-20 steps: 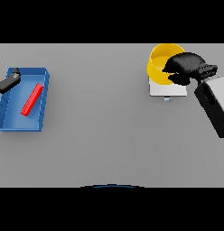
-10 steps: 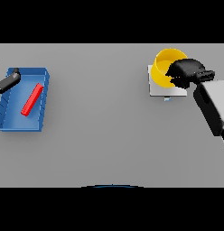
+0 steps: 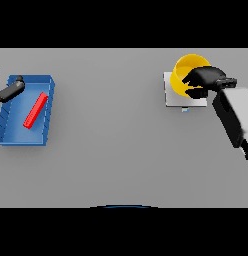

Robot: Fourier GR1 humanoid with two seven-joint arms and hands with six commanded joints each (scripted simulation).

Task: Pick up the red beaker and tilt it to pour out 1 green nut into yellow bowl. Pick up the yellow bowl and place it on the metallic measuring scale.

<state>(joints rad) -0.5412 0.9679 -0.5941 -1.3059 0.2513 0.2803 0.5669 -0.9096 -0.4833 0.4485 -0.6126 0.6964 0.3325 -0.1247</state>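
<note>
Since a second ago the yellow bowl [image 3: 188,70] has tipped further onto its side and now sits over the metallic measuring scale [image 3: 175,96], whose pale plate shows just below and left of the right hand [image 3: 203,79]. That hand's dark fingers curl over the bowl's near rim, gripping it. Far across the table, the left hand [image 3: 11,91] hangs over the blue tray [image 3: 21,137], a red bar [image 3: 36,110] lying inside it; whether its fingers are curled cannot be told.
</note>
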